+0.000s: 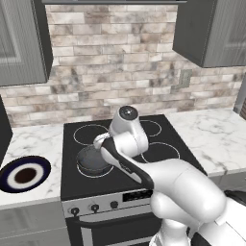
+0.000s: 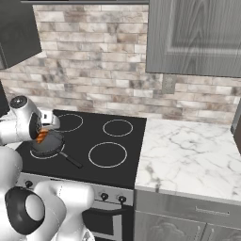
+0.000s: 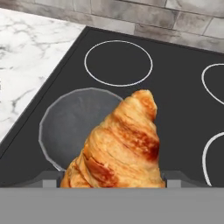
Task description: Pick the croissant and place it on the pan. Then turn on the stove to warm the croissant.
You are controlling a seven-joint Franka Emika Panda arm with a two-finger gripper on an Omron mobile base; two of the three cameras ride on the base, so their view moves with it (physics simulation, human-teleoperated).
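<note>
Brick backsplash, grey upper cabinets and white marble counter frame the black stove, whose glass top carries four white burner rings. On the counter to the stove's left lies a dark blue plate with a white ring.

The pan sits on the front-left burner, its thin black handle running toward the stove's front edge in the right base view. The gripper holds the croissant between its fingers; the pastry rises from between the two tips in the hand view, so the fingers are closed on it. In the right base view the croissant shows as an orange patch under the hand, just above the pan and apparently not yet resting in it; whether it touches the pan cannot be told.

Progress, as judged: the pick is done and the carry has brought the croissant over the pan's near side. Remaining steps are to lower and release it into the pan, then to turn one of the knobs on the silver front panel; which knob serves this burner cannot be told.
</note>
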